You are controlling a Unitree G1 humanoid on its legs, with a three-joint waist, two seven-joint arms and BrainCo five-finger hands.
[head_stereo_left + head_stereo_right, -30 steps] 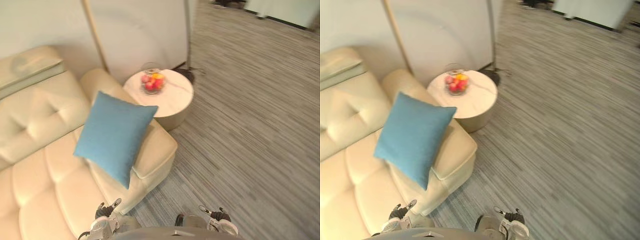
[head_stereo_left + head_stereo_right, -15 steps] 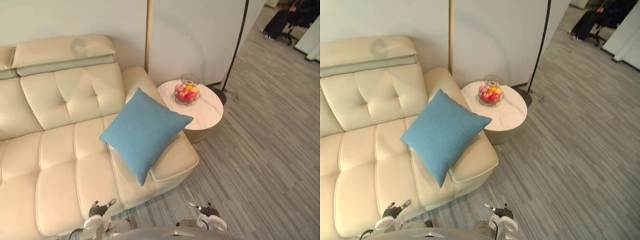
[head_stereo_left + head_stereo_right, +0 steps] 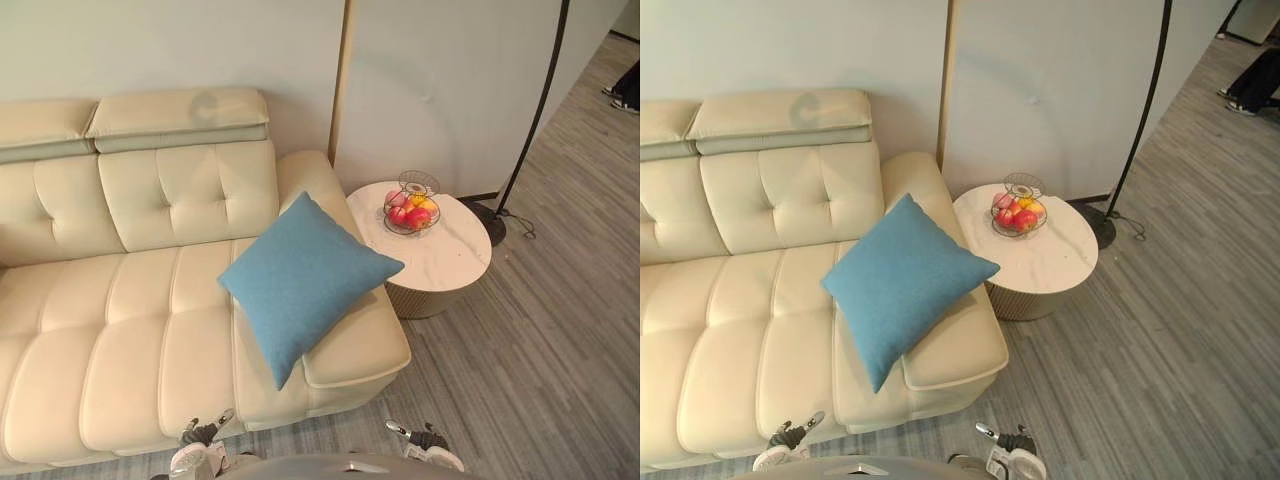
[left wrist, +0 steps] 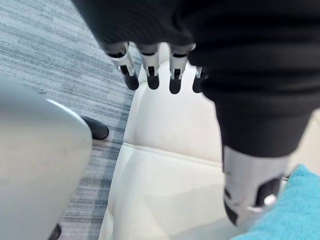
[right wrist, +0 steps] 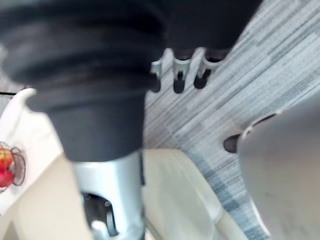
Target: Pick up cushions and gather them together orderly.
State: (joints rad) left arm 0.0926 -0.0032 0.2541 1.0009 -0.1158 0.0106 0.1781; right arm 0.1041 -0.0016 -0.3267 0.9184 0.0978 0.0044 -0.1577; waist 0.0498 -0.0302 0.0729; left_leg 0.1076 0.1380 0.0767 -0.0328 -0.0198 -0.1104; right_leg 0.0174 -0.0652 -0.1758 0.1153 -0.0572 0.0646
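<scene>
My left hand (image 4: 151,72) hangs low in front of the sofa (image 3: 120,300), with the fingers straight and relaxed and nothing between them and the thumb. My right hand (image 5: 179,75) is the same: loose fingers, holding nothing, above the grey floor (image 3: 540,380) near the sofa's front corner. I judge both are kept down and free because I am not yet close enough to reach anything.

The task's thing is the blue cushion (image 3: 305,280). It sits at the right end of the sofa, standing on one corner like a diamond, its upper part leaning on the armrest and its lower corner resting on the seat near its front edge. I think the armrest is what keeps it upright, so it may tip forward when I touch it.

Just beside the armrest is a round pale surface (image 3: 445,262) with a wire fruit basket (image 3: 410,210) on it, and behind it a thin black lamp pole (image 3: 535,110). My right arm must stay away from these when I reach. The cushion is soft, so I expect to take it with both hands.
</scene>
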